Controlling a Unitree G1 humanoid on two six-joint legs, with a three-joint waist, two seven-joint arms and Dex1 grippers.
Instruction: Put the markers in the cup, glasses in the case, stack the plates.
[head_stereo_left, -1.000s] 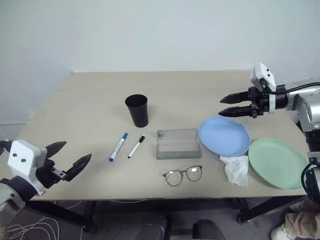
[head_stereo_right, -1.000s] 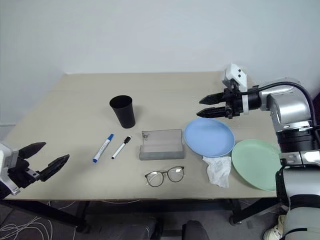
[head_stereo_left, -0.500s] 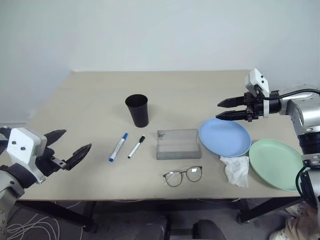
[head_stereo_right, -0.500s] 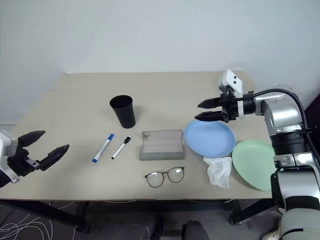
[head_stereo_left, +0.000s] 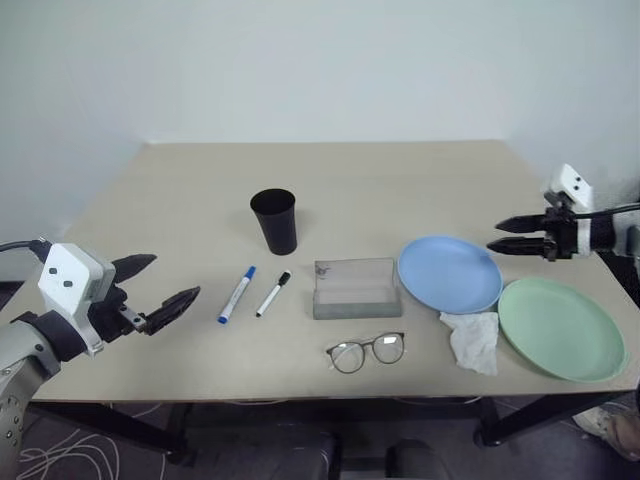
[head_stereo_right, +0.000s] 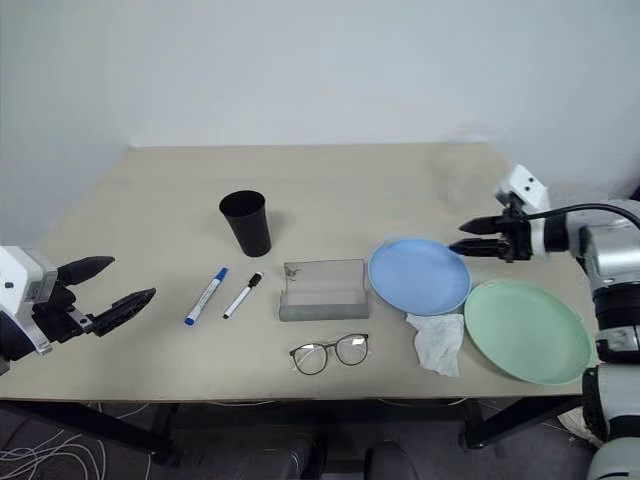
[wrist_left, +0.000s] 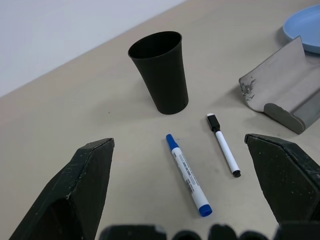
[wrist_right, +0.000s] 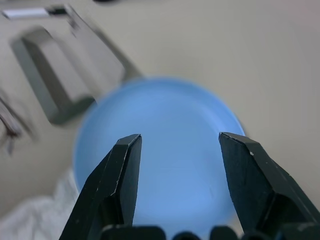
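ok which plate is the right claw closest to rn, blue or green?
The light blue plate. The open right claw hovers just off its far right edge and points across it, while the mint green plate lies nearer the table's front edge, beside the white tissue.

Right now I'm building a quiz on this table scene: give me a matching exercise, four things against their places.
Things:
1. cup
2. glasses
3. tissue
4. blue-capped marker

Places:
A. between the two plates, at their near edges
B. left of the black-capped marker
C. on the table, beyond the markers
D. in front of the open case, near the table's front edge

Pairs: 1-C, 2-D, 3-A, 4-B
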